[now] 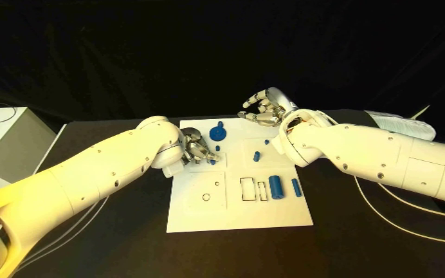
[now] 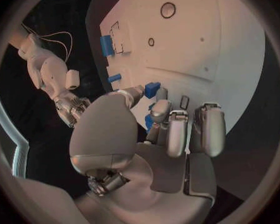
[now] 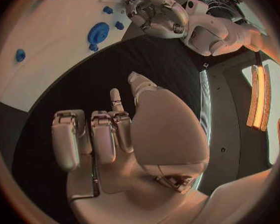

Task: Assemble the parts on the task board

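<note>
A small blue part (image 2: 152, 89) lay on the task board (image 1: 278, 210) near its left edge, right at the left hand's (image 1: 197, 147) fingertips, seemingly pinched. The right hand (image 1: 265, 109) hovered empty, fingers loosely curled, beyond the board's far edge, so the left was nearer.

One white board (image 1: 236, 210), two silver hands — left (image 1: 197, 147), right (image 1: 264, 109) — and about six blue pieces (image 1: 276, 185).
</note>
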{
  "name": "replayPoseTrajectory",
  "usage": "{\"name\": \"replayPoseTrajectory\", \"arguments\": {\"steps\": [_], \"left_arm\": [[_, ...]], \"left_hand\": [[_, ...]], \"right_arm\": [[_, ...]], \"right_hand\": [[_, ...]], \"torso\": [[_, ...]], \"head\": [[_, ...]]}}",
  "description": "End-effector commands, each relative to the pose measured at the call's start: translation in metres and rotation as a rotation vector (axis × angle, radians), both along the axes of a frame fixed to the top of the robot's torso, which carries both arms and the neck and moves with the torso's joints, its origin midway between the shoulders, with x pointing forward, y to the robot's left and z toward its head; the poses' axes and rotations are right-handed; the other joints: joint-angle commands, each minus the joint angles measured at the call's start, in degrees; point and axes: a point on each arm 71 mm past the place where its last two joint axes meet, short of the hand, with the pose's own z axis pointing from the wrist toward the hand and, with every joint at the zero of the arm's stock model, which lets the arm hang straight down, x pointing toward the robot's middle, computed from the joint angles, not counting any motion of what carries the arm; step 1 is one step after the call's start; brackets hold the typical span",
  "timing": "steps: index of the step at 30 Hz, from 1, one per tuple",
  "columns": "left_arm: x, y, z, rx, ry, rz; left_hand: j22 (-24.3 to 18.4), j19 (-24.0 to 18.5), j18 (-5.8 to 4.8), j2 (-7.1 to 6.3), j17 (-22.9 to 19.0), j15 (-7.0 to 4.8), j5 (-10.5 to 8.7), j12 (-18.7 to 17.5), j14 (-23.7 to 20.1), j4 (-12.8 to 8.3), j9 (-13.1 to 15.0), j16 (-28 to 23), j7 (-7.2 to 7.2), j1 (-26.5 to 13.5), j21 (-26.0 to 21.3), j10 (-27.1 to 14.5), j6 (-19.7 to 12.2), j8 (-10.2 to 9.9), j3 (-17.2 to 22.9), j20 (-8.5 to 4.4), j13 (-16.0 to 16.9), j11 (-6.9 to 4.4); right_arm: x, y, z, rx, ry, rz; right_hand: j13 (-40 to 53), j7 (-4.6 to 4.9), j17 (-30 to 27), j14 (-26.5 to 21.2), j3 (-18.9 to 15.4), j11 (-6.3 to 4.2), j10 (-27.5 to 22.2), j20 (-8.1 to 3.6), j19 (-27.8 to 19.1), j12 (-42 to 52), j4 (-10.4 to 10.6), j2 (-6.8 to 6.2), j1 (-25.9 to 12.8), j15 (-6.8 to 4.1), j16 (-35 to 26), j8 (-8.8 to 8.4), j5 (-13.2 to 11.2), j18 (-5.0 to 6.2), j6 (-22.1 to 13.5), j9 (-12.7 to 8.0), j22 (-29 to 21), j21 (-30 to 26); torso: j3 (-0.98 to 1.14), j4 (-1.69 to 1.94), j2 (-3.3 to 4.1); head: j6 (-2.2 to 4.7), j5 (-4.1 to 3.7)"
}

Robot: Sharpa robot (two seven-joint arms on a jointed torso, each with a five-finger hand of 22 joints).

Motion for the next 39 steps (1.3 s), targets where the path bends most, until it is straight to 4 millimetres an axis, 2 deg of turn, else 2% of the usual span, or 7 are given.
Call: {"name": "replayPoseTrajectory", "arguments": {"steps": [1,11,14,18,22,26,39], "left_arm": [[-0.001,-0.003,0.001,-0.018,0.007,-0.018],[-0.003,-0.006,0.002,-0.034,0.006,-0.032],[-0.004,-0.006,0.002,-0.044,0.008,-0.029],[-0.004,-0.005,0.003,-0.063,0.017,-0.016],[-0.005,-0.003,0.004,-0.082,0.018,0.003],[-0.006,0.000,0.006,-0.100,0.011,0.026],[-0.004,0.013,0.007,-0.105,-0.009,0.097]], "left_hand": [[0.0,0.0,-0.51,-0.05,15.1,-0.47,0.26,-0.2,6.1,0.0,0.6,0.2,-0.02,0.6,0.2,-0.3,-0.3,0.6,1.1,-0.56,0.0,-0.08],[-0.1,-0.1,-0.49,-0.10,15.1,-1.70,0.24,-0.2,6.1,-1.7,6.5,0.2,-1.59,3.7,0.2,0.0,-0.3,4.4,12.0,-1.66,0.6,-1.48],[-0.1,-0.1,-0.48,-0.11,15.1,-2.30,0.79,-0.3,6.1,-4.9,9.7,0.2,-2.23,4.3,0.1,0.3,-0.9,6.3,17.9,-2.24,0.9,-2.16],[-0.1,-0.1,-0.47,-0.18,15.1,-2.26,2.22,-0.5,6.1,-7.6,12.5,0.2,-2.07,3.0,0.0,0.6,-1.8,7.7,21.7,-2.32,0.9,-2.05],[-0.1,-0.1,-0.47,-0.36,15.1,-2.25,3.39,-0.4,6.1,-8.5,13.8,0.2,-2.07,1.9,0.0,0.9,-1.9,8.3,23.1,-2.28,1.2,-2.02],[-0.1,-0.1,-0.47,-1.10,15.1,-2.54,6.02,0.2,6.1,-9.4,15.9,0.2,-2.48,-0.3,0.1,2.0,-1.4,9.4,24.6,-2.45,2.2,-2.39],[0.8,0.6,-0.64,-2.23,15.1,-3.64,10.57,1.3,6.1,-10.8,18.8,0.2,-3.82,-4.4,0.4,4.7,1.3,10.4,26.9,-3.26,4.3,-3.63]], "right_arm": [[0.000,0.002,0.000,-0.015,0.001,0.016],[0.000,0.002,-0.001,-0.017,0.004,0.015],[0.000,0.001,-0.002,-0.017,0.004,0.015],[0.000,0.001,-0.002,-0.017,0.004,0.014],[0.000,0.001,-0.002,-0.015,0.006,0.012],[0.000,0.000,-0.002,-0.014,0.007,0.011],[0.000,-0.002,-0.004,-0.016,0.012,0.009]], "right_hand": [[13.2,0.05,15.0,6.0,0.0,0.22,3.6,0.23,4.0,0.2,0.0,0.06,-0.5,0.12,0.2,0.06,0.4,-0.11,-0.3,0.1,11.4,-0.4],[13.2,0.05,14.9,5.9,0.0,0.22,3.6,0.24,4.0,0.2,0.0,0.10,-0.5,0.12,0.2,0.08,0.4,-0.11,-0.3,0.1,11.3,-0.4],[13.2,0.05,14.9,5.9,0.0,0.22,3.6,0.24,4.0,0.2,0.0,0.10,-0.5,0.12,0.2,0.08,0.4,-0.11,-0.3,0.1,11.3,-0.4],[13.1,0.05,14.8,5.9,0.0,0.22,3.5,0.24,3.9,0.1,0.0,0.15,-0.6,0.12,0.1,0.10,0.4,-0.07,-0.3,0.1,11.2,-0.5],[13.1,0.06,14.8,5.9,0.0,0.22,3.5,0.24,3.9,0.1,0.0,0.17,-0.6,0.13,0.1,0.11,0.4,-0.06,-0.3,0.1,11.2,-0.6],[13.1,0.06,14.8,5.9,0.0,0.22,3.5,0.24,3.9,0.1,0.0,0.17,-0.6,0.13,0.1,0.11,0.4,-0.06,-0.3,0.1,11.2,-0.6],[13.1,0.07,14.6,5.9,0.0,0.23,3.5,0.25,3.9,0.1,0.0,0.19,-0.7,0.13,0.1,0.12,0.4,-0.03,-0.4,0.2,11.1,-0.7]], "torso": [[0.00,0.05,-0.02],[0.00,0.00,0.02],[0.00,-0.01,0.01],[0.01,-0.01,0.00],[0.00,-0.01,-0.01],[-0.01,0.06,-0.03],[0.03,0.09,-0.12]], "head": [[-0.04,0.09],[-0.19,0.10],[-0.20,0.05],[-0.23,-0.04],[-0.19,-0.15],[0.11,0.01],[-0.04,0.30]]}}
